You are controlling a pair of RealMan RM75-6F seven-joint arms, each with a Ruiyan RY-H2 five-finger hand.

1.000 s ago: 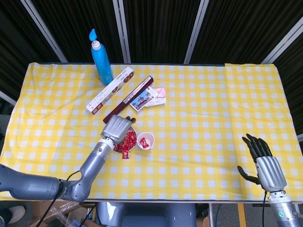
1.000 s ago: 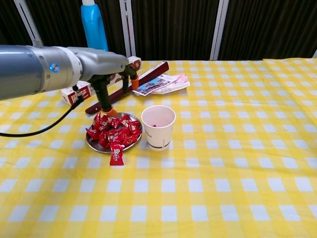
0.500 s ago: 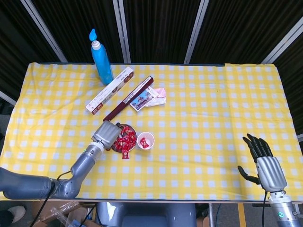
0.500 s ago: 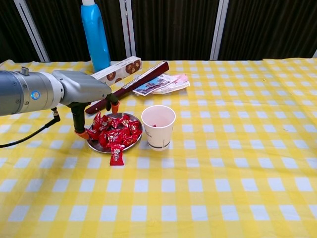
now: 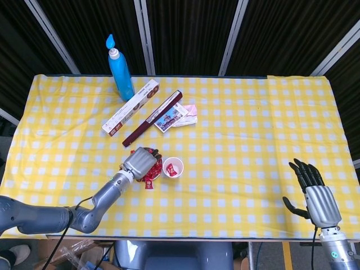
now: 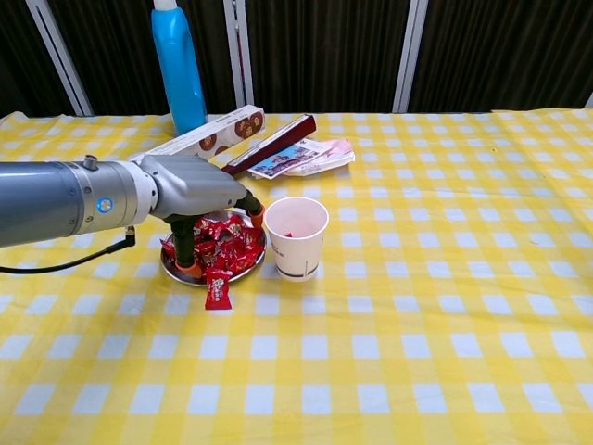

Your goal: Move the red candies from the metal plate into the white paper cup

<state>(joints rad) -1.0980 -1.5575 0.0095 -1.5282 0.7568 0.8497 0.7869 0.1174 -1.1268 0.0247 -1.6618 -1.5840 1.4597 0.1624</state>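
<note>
The metal plate (image 6: 239,273) holds a heap of red candies (image 6: 225,243), and one more red candy (image 6: 218,288) lies on the cloth just in front of it. The white paper cup (image 6: 296,236) stands right of the plate with something red inside it. My left hand (image 6: 196,187) hovers over the heap, its fingers (image 6: 187,267) spread down around the candies; I see nothing pinched between them. From the head view the left hand (image 5: 143,162) covers most of the plate beside the cup (image 5: 173,167). My right hand (image 5: 313,190) is held open above the table's near right edge.
At the back left stand a blue bottle (image 6: 176,61), a long white box (image 6: 208,136) and a dark maroon box (image 6: 273,142). Printed leaflets (image 6: 306,157) lie beyond the cup. A yellow checked cloth (image 6: 426,306) covers the table.
My left hand has swung from the plate's left side to right above the candies, nearer the cup. The right hand has not moved.
</note>
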